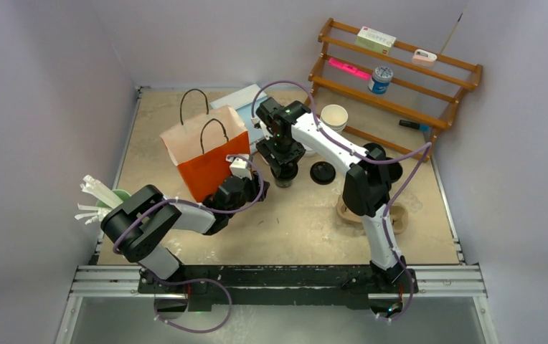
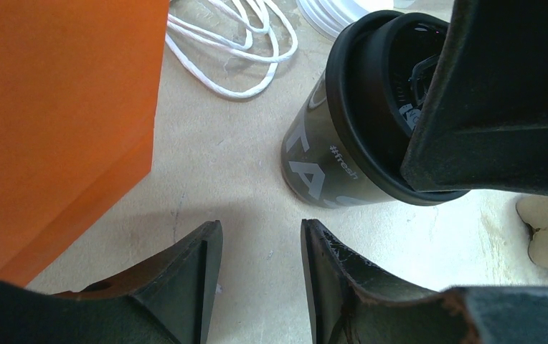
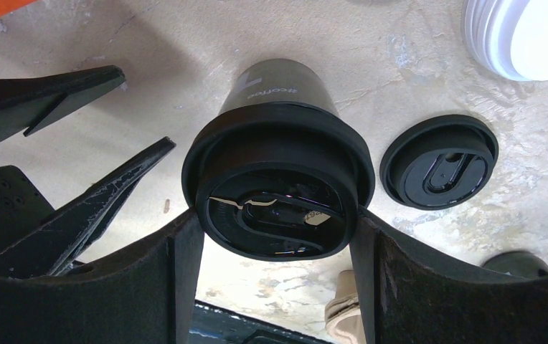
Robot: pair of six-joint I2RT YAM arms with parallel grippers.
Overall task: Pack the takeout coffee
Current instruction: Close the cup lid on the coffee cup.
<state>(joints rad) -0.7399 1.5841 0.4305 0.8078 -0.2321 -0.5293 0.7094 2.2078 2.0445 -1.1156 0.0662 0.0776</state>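
Right wrist: we are pinching a lidded cup [image 3: 271,89] in the right gripper [image 3: 275,233]; left gripper [image 2: 260,251] hanging open, empty; bag [image 1: 210,161] loading apparently pending.

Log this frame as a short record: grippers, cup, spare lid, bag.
right gripper: shut on lidded black cup, at its lid rim; cup stands on table
left gripper: open, empty, low beside the cup
loose black lid: flat on table, apart from cup
orange paper bag: upright, next to left gripper
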